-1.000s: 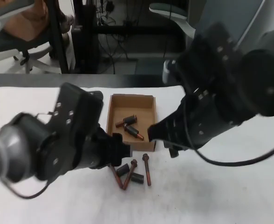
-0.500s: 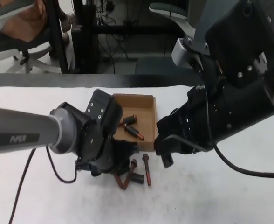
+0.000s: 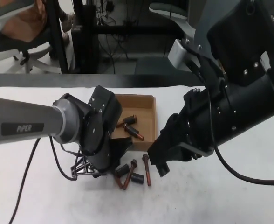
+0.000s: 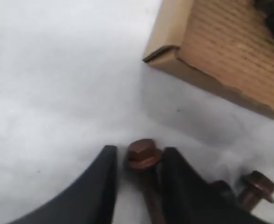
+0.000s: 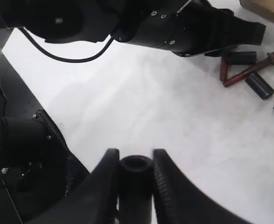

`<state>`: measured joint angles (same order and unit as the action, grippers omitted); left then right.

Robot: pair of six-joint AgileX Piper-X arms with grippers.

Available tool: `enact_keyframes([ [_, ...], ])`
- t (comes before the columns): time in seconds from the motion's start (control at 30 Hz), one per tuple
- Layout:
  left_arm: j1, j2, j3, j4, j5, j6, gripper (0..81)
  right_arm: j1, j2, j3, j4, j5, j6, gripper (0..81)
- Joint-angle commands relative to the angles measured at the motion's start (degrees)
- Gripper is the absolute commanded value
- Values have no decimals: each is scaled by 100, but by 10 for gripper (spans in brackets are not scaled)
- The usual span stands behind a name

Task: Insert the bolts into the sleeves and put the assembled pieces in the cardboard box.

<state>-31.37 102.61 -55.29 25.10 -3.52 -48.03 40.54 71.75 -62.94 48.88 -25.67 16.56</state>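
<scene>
On the white table beside the cardboard box [image 3: 133,97] [image 4: 221,56] lies a rust-brown bolt [image 4: 144,155], and my left gripper [image 4: 140,151] is open around it just below the head. In the high view that bolt [image 3: 118,180] pokes out from under the left arm. My right gripper [image 5: 135,153] [image 3: 162,166] hovers over the table, shut on a black sleeve [image 5: 136,169]. Loose bolts [image 3: 147,171] [image 5: 251,70] and sleeves [image 3: 137,178] [image 5: 259,86] lie in a small pile in front of the box. Two assembled pieces [image 3: 134,132] rest inside the box.
The left arm's dark body [image 5: 174,28] stretches across the table towards the pile. A second loose bolt [image 4: 256,186] lies close to the left fingers. Office chairs and a dark rack stand behind the table's far edge [image 3: 44,79].
The left arm swung down and its gripper settled on the bolt at the pile's left side. The right arm shifted lower and a little left, still holding the sleeve.
</scene>
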Motion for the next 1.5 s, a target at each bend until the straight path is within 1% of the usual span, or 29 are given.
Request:
enact_keyframes([
  [0.0,4,171,159,768,100,198,10,-13,-83,-13,-31,-86,-218,6],
  [0.1,43,171,168,639,176,312,18,-13,-97,-13,-31,-86,-217,6],
  [0.13,84,171,168,573,275,362,18,-13,-96,-13,-31,-86,-257,6],
  [0.17,135,118,168,466,524,537,18,-13,-96,-13,-31,-86,-311,6],
  [0.2,151,63,168,440,539,718,18,-13,-121,-13,-31,-86,-425,6],
  [0.3,149,-392,168,408,352,1182,18,-13,-195,-3,-7,-86,-868,6],
  [0.4,149,-1097,214,326,-118,1807,18,-13,-404,83,-59,-255,-1402,6],
  [0.47,149,-1785,402,-25,-330,2353,18,-13,-603,241,-172,-254,-1465,6],
  [0.53,149,-2563,679,-521,-298,2772,18,7,-896,520,-392,-254,-1465,6],
  [0.6,149,-3298,1034,-1122,-4,3074,18,49,-1228,840,-676,-254,-1442,6],
  [0.67,149,-4097,1381,-1782,610,3216,18,134,-1562,1212,-934,-254,-1440,6],
  [0.77,113,-5089,1830,-3006,1613,3315,18,425,-2182,1653,-1348,-241,-1420,6],
  [0.83,56,-5549,2055,-3724,1807,3440,18,640,-2519,1903,-1745,50,-1420,6],
  [0.9,-11,-5835,2220,-4112,1874,3927,18,871,-2765,2145,-2111,935,-1461,6],
  [0.93,-54,-5903,2251,-4131,1965,4188,18,944,-2823,2270,-2285,1344,-1515,6],
  [0.97,-103,-5914,2255,-4055,2056,4379,18,1020,-2854,2405,-2543,1980,-1575,6],
  [1.0,-160,-5897,2255,-4040,2164,4447,18,1085,-2855,2524,-2844,2368,-1543,6],
  [1.07,-304,-5812,2255,-4052,2270,4444,18,1147,-2783,2878,-3538,3047,-1619,6],
  [1.13,-454,-5691,2255,-4051,2300,4444,18,1145,-2646,3310,-4499,3452,-1693,6],
  [1.2,-620,-5511,2255,-4085,2300,4444,18,1133,-2416,3687,-5456,3656,-1717,6],
  [1.3,-828,-5216,2255,-4172,2300,4504,18,1122,-2029,4110,-6586,3666,-1702,6],
  [1.37,-918,-5055,2255,-4313,2300,4503,18,1122,-1804,4239,-7093,3595,-1741,6],
  [1.47,-970,-4794,2255,-4601,2300,4503,18,1122,-1531,4254,-7596,3282,-2066,6],
])
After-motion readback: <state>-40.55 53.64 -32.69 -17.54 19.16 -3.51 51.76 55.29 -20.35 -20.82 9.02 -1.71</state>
